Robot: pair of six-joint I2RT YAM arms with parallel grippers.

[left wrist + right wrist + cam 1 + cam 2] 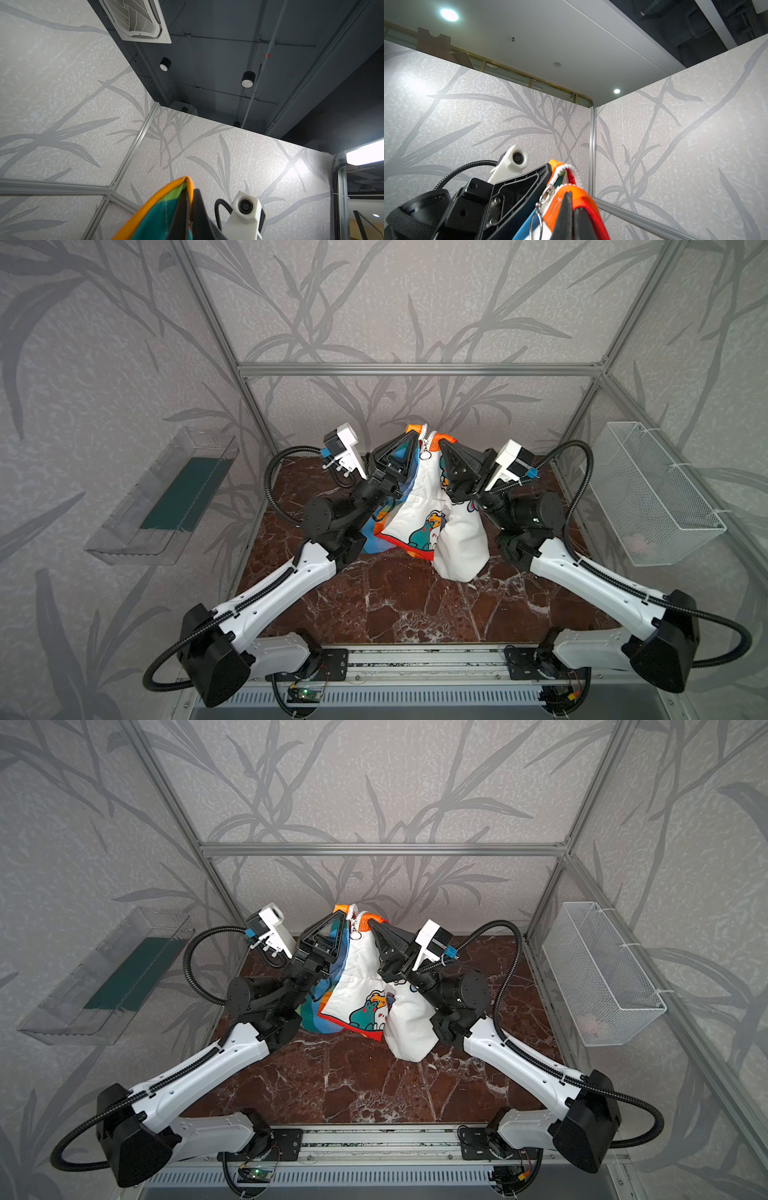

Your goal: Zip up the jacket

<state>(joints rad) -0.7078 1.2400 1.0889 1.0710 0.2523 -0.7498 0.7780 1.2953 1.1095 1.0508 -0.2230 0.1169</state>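
Both tools clamp narrowly on the top hem of the jacket (419, 510): left tool (409, 438) and right tool (443, 443) flank the ring pull (424, 455). Arms hide the jacket's sides; the zipper's lower run is lost in folds. It hangs beneath them, toward the far edge of the bench (395, 605).

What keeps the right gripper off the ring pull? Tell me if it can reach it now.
Probably not yet: the right gripper is shut on the jacket at its collar. The ring pull hangs uncovered close beside it.
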